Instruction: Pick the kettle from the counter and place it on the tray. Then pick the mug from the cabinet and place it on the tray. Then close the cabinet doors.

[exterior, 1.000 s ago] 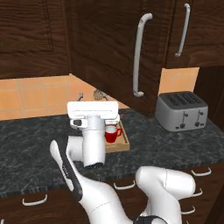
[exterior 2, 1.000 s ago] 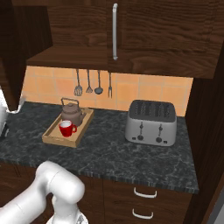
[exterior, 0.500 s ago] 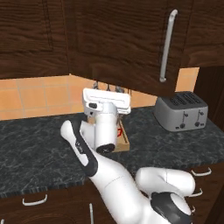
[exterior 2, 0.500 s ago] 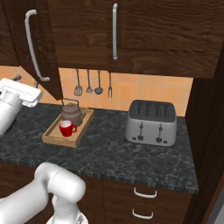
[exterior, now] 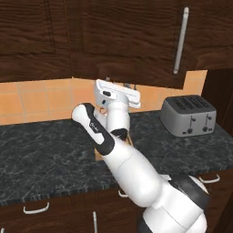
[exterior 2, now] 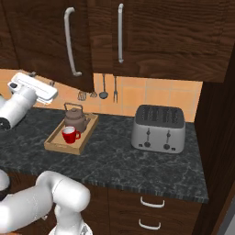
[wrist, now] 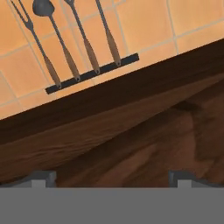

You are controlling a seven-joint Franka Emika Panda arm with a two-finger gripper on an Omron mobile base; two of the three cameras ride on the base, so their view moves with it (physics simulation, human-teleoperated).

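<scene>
The arm is reaching up toward the cabinet (exterior 2: 151, 36), its hand raised just under the lower edge of the doors. The claw (wrist: 111, 177) is standing wide, its two tips far apart with nothing between them, pointing at the dark wood of a door. Upside down in the hand view, a rack of utensils (wrist: 72, 41) is hanging on the orange tiled wall (exterior 2: 133, 96).

On the tabletop (exterior 2: 119, 160) the tray (exterior 2: 57, 146) is sitting near the wall, left of the toaster (exterior 2: 158, 128). The kettle (exterior 2: 75, 118) is standing on the tray at its back end, and the mug (exterior 2: 69, 135) is sitting on the tray right in front of it, close beside it.

The right door (exterior 2: 160, 32) is lying flat and closed. The left door (exterior 2: 50, 41) is hanging ajar, its long silver handle (exterior 2: 69, 41) well apart from the other handle (exterior 2: 120, 32).
</scene>
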